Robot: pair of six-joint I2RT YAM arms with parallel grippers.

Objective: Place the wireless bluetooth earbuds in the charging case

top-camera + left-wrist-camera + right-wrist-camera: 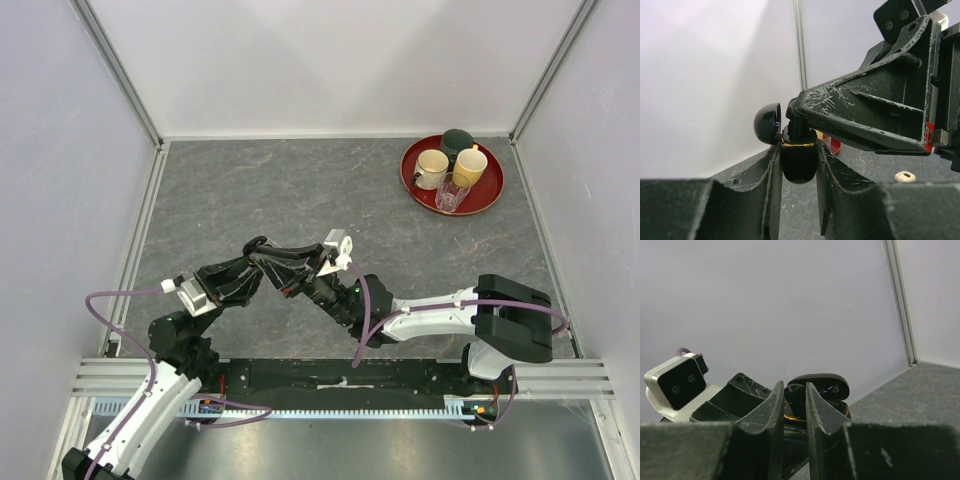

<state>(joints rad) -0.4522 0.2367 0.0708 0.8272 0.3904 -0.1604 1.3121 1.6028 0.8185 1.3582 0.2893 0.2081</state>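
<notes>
My left gripper (799, 151) is shut on the black charging case (799, 161), which has a gold rim and its lid (767, 123) swung open. In the right wrist view my right gripper (794, 390) is shut on a black earbud (795, 396) held right at the case's open top (790, 416), under the raised lid (821, 385). Whether the bud sits in its socket is hidden by the fingers. The two grippers meet above the table's near middle, left gripper (283, 268) against right gripper (301, 279). A cream-white oval object lies on the table beyond.
A red tray (490, 200) at the back right holds a white cup (432, 168), a yellow cup (470, 165), a dark cup (457, 142) and a glass (452, 193). White walls close in the grey table on three sides.
</notes>
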